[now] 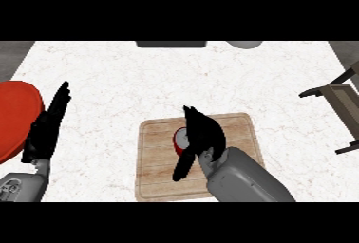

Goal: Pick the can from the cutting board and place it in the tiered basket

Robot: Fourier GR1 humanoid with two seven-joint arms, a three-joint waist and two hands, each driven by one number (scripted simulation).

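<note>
A red can with a grey top (179,140) stands upright on the wooden cutting board (157,176) at the lower middle of the counter. My right hand (207,135) is over the board right beside the can and covers its right side. Its fingers are straight and point away from me, and its thumb is spread down to the left, so the hand is open and not curled round the can. The dark frame of the tiered basket (340,97) shows at the right edge, well apart from the board. My left hand (45,128) rests open at the left, fingers up.
A large red round object (15,118) lies at the left edge, partly behind my left hand. A dark flat item (172,43) and a grey rounded item (244,44) sit at the counter's far edge. White marble counter lies between the board and the basket.
</note>
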